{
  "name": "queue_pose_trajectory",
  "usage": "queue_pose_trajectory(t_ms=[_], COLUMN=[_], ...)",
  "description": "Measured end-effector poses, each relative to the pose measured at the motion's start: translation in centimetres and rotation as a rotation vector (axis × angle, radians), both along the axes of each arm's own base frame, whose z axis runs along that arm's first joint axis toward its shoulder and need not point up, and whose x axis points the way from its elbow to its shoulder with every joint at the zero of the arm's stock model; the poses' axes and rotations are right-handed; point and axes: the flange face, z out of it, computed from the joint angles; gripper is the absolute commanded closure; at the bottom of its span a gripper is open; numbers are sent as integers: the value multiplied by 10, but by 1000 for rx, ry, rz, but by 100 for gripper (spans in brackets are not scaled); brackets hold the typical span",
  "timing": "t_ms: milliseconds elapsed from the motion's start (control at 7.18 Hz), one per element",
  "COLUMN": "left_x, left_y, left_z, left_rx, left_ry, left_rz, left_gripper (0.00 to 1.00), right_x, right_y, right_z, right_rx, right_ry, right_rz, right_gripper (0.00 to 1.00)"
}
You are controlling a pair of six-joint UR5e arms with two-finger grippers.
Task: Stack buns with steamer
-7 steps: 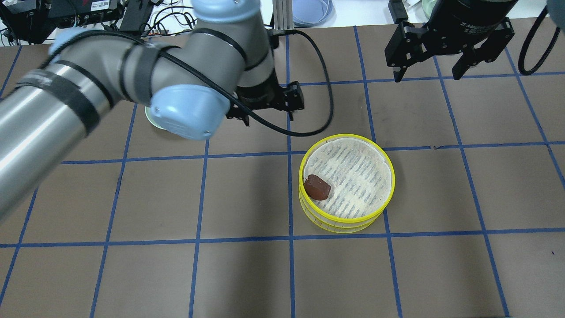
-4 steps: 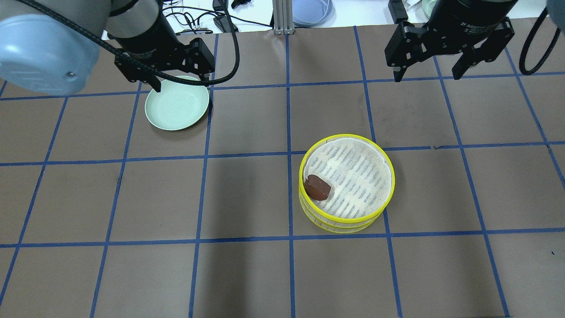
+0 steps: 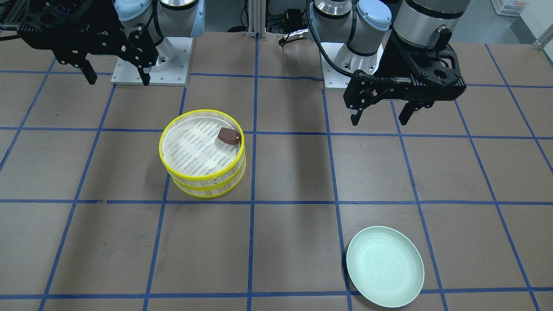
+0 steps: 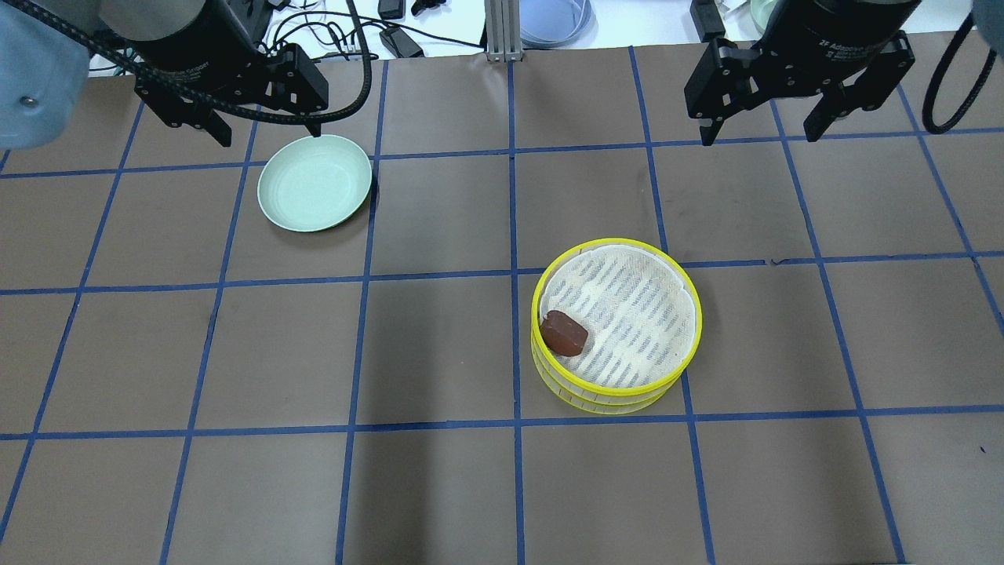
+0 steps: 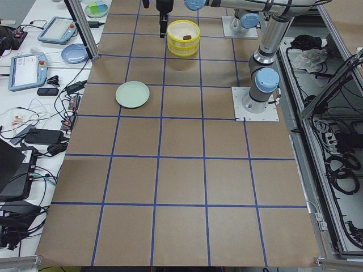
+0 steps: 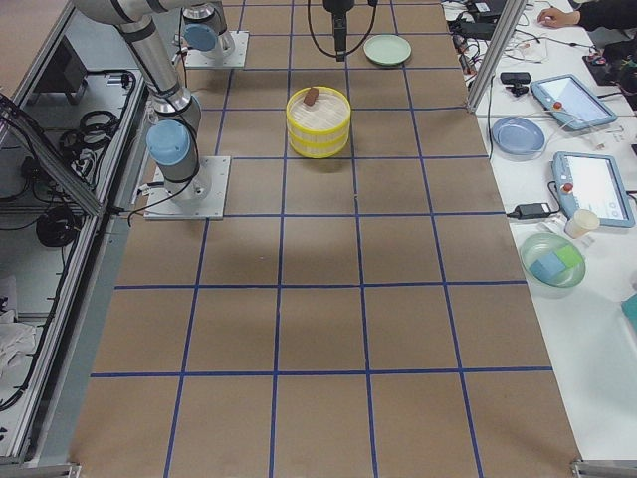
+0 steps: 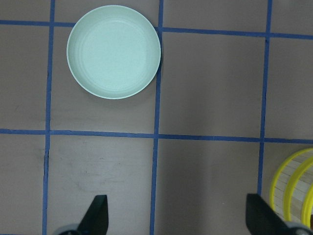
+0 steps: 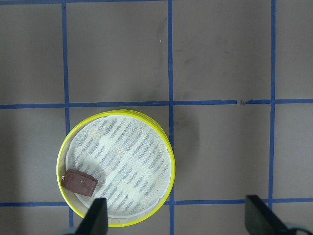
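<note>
The steamer's two tiers (image 4: 627, 302) stand stacked right of the table's middle, yellow rims one above the other; the stack also shows in the front view (image 3: 194, 144). The dark reddish-brown bun (image 4: 563, 332) lies on the top tier's floor against its left rim, and shows in the right wrist view (image 8: 80, 182). The cream-white bun is out of view. My left gripper (image 4: 269, 133) is open and empty, high above the table on the near side of the pale green plate (image 4: 314, 188). My right gripper (image 4: 759, 135) is open and empty, high above the table just right of the steamer.
The green plate (image 3: 384, 265) is empty. Cables, tablets and a blue dish (image 4: 553, 20) lie past the table's far edge. The arms' base plates (image 3: 151, 65) are on the robot's side of the table.
My left arm has swung from the table's middle back to the far left, uncovering the green plate, and now hangs high on its near side. The right arm, steamer and bun have not moved.
</note>
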Motion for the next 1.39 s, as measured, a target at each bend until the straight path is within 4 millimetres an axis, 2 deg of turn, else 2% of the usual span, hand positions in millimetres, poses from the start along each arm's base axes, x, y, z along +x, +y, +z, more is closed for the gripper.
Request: queue_pose_trajectory(t_ms=[418, 1393], left_x=[2, 6], left_y=[5, 6], left_z=[-7, -11], left_rx=[58, 73], left_ry=[-5, -23], left_rz=[2, 4], left_gripper=[0, 0], right_x=[1, 1], right_y=[0, -1], right_z=[0, 1], right_rx=[-4, -11], right_ry=[-8, -12], right_rz=[0, 0], right_gripper=[0, 0])
